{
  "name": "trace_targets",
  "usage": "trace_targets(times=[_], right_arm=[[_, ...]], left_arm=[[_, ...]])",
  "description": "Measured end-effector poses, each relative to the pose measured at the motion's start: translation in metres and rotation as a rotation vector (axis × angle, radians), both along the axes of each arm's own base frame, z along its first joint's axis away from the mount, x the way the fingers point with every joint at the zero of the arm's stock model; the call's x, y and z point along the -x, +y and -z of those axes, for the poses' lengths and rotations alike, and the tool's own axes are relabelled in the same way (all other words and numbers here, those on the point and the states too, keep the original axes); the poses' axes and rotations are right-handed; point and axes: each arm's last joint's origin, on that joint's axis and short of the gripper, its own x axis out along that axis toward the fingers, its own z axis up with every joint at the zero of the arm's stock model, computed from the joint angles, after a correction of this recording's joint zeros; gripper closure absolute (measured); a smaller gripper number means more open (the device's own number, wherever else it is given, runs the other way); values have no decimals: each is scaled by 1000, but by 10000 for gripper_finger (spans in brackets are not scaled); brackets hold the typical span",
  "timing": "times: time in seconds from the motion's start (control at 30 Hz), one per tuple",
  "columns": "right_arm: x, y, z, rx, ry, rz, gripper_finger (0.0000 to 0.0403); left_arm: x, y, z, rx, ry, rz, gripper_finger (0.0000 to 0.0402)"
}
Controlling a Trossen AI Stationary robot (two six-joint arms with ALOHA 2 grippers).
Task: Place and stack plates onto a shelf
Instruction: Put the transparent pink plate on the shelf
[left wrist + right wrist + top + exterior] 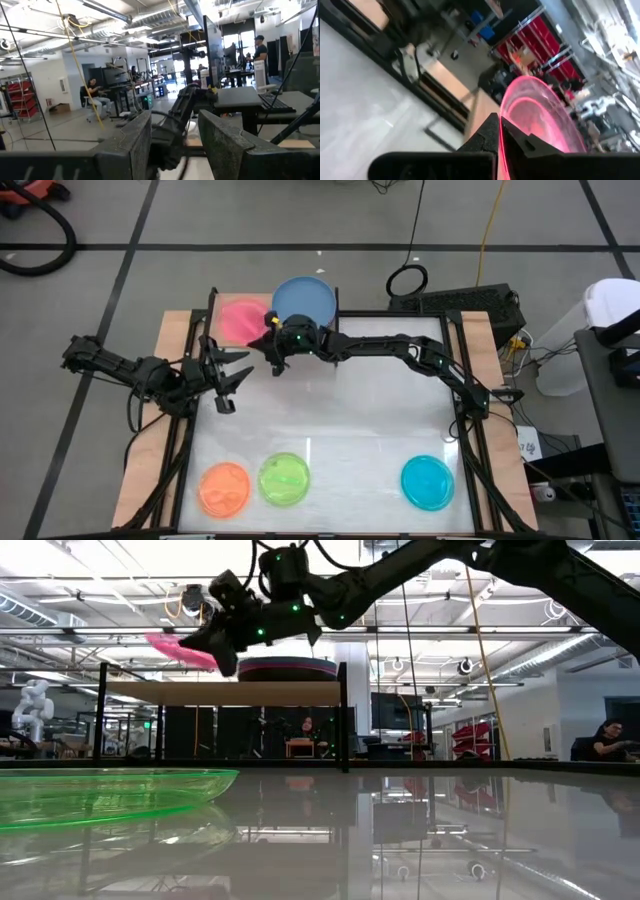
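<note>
While the translucent pink plate hangs tilted by its rim above the shelf, pinched in the right gripper beside the plate stack, next move, prob.: hand it to the left gripper; left gripper idles spread nearby.

— Where's the pink plate?
— Pinched by its rim between the shut right fingers, tilted, above the shelf.
— The others?
— A blue plate tops the stack on the shelf just beyond those fingers. Orange, green and cyan plates lie flat, well apart from them.
</note>
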Motion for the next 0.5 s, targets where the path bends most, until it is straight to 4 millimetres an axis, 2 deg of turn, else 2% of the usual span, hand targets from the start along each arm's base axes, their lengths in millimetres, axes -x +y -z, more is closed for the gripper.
trace_targets(times=[0.13,0.33,0.43,0.5], right_arm=[[-3,12,-2,19,-15,-27,403],[-2,11,4,7,48,-10,403],[2,17,-5,11,81,23,403],[10,25,-22,0,125,11,403]], left_arm=[[0,0,0,5,6,-18,232],[0,3,4,19,54,-120,232],[1,4,8,-16,120,-216,232],[3,4,4,-46,166,-273,232]])
